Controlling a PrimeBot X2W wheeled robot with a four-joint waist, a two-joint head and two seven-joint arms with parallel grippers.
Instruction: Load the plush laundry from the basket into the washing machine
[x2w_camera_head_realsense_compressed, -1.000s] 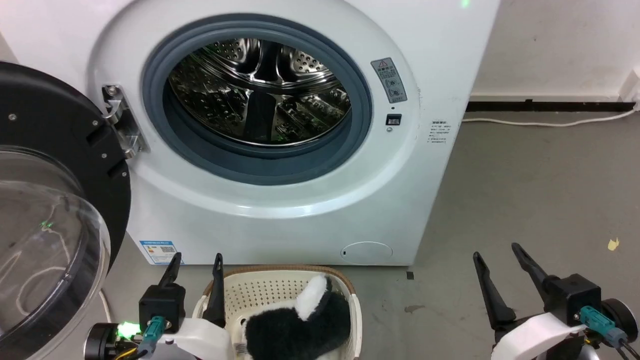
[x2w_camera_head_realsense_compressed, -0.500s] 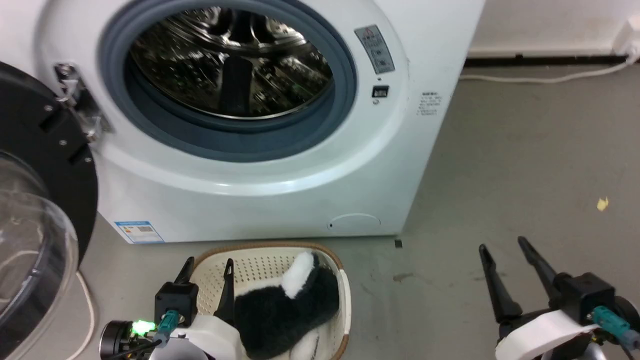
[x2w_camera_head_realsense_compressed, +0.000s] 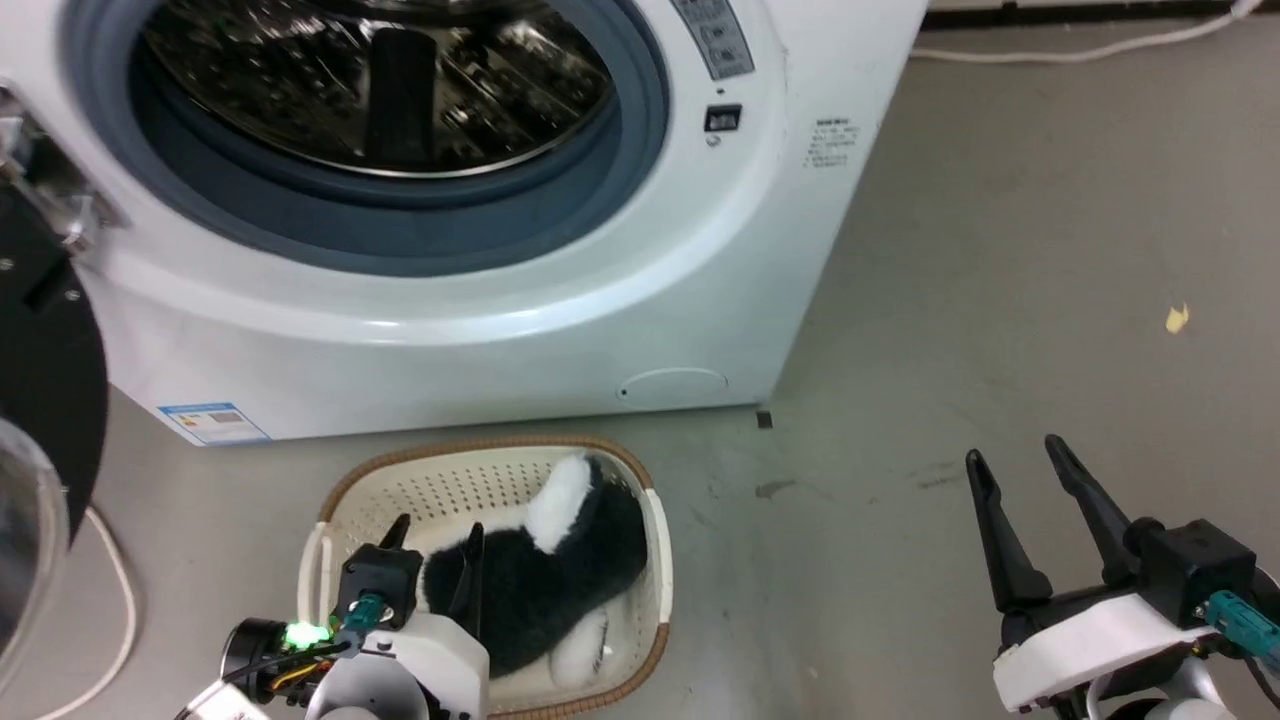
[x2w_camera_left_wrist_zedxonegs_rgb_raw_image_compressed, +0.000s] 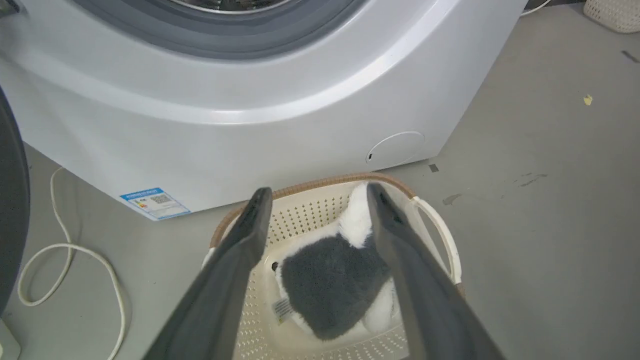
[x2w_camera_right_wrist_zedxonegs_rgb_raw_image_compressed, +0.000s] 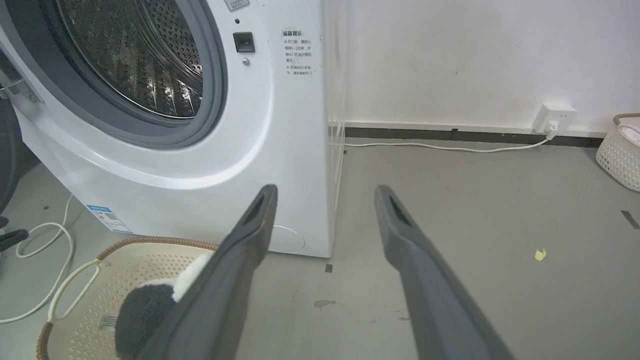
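Left claw (x2w_camera_head_realsense_compressed: 438, 528): released, fingers spread wide, hanging over the near left end of the basket (x2w_camera_head_realsense_compressed: 480, 446). In the left wrist view my two fingers frame the plush laundry (x2w_camera_head_realsense_compressed: 560, 565), one on either side. Nothing is gripped. Whether a fingertip brushes the fur, I cannot tell.

Right claw (x2w_camera_head_realsense_compressed: 1015, 452): released too, fingers apart and empty, over bare floor (x2w_camera_head_realsense_compressed: 1000, 250) well to the right of the basket.

Plush laundry: lying inside the basket. Black fur, one white patch rising toward the far rim, another white patch at the near end. A small white tag (x2w_camera_left_wrist_zedxonegs_rgb_raw_image_compressed: 282, 308) shows on its left side in the left wrist view. The perforated cream wall of the basket shows to the left of it.

Basket: on the floor just in front of the washing machine (x2w_camera_head_realsense_compressed: 500, 330), below the round service cover (x2w_camera_head_realsense_compressed: 672, 385).

Washing machine: door (x2w_camera_head_realsense_compressed: 45, 400) swung open to the left, grey door seal (x2w_camera_head_realsense_compressed: 400, 235) exposed, shiny drum (x2w_camera_head_realsense_compressed: 300, 90) behind it. Blue label (x2w_camera_head_realsense_compressed: 212, 422) at the lower left of the front panel.

Floor: white cable (x2w_camera_head_realsense_compressed: 120, 610) looped at left, yellow scrap (x2w_camera_head_realsense_compressed: 1177, 318) far to the right.
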